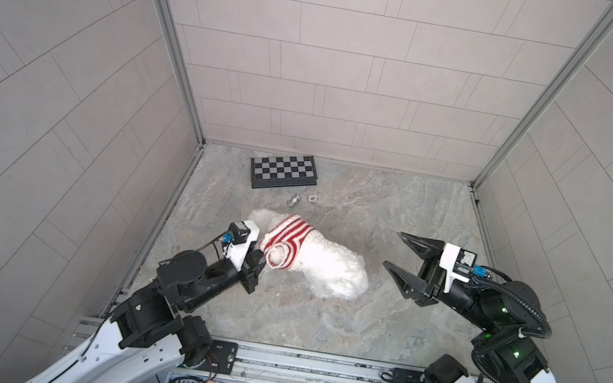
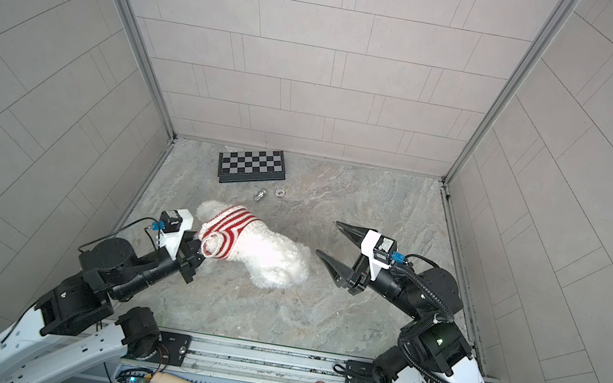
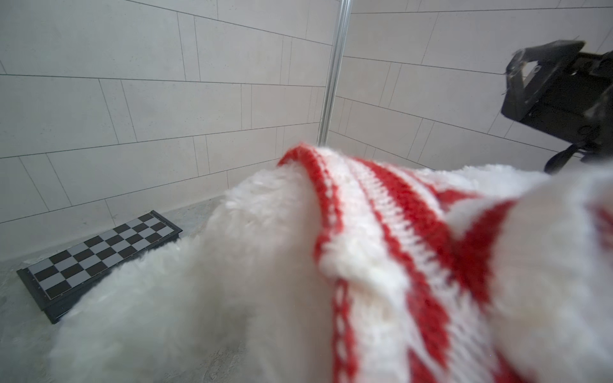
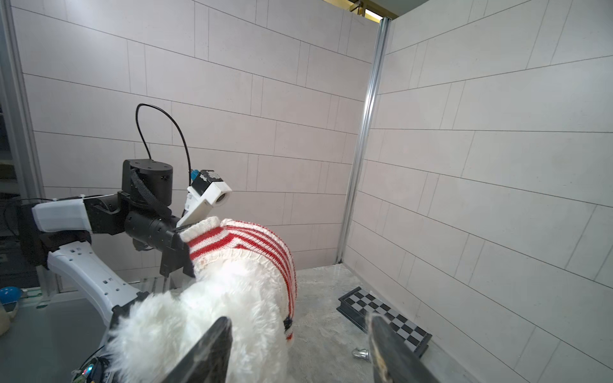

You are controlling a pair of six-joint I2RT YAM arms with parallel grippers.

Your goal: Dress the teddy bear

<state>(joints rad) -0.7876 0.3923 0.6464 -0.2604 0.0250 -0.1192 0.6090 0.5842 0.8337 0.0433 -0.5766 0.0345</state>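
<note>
The teddy bear (image 1: pixel 334 269) lies left of the middle of the tabletop (image 1: pixel 315 329). Its long axis runs slantwise, with the head towards the far left corner and the bare furry legs towards the right edge. The red-and-white striped sweater (image 1: pixel 292 230) covers only the head-end half, and a white paw pokes out of the sleeve on the near left. The left gripper (image 1: pixel 262 263) is right at that sleeve, its jaws buried in the knit. From the right wrist camera the cuff sits propped up at gripper height, so I'd say the jaws are pinched together on the sweater, though their tips are hidden. The right gripper (image 1: pixel 393 248) hangs just beside the bear's leg end without touching it. Its jaws are spread wide and empty, pointing along the bear's length towards the other arm. To my eye the hem has yet to come down over the body. The right arm is the nearer one to that bare end, which lies straight ahead of its jaws.
</note>
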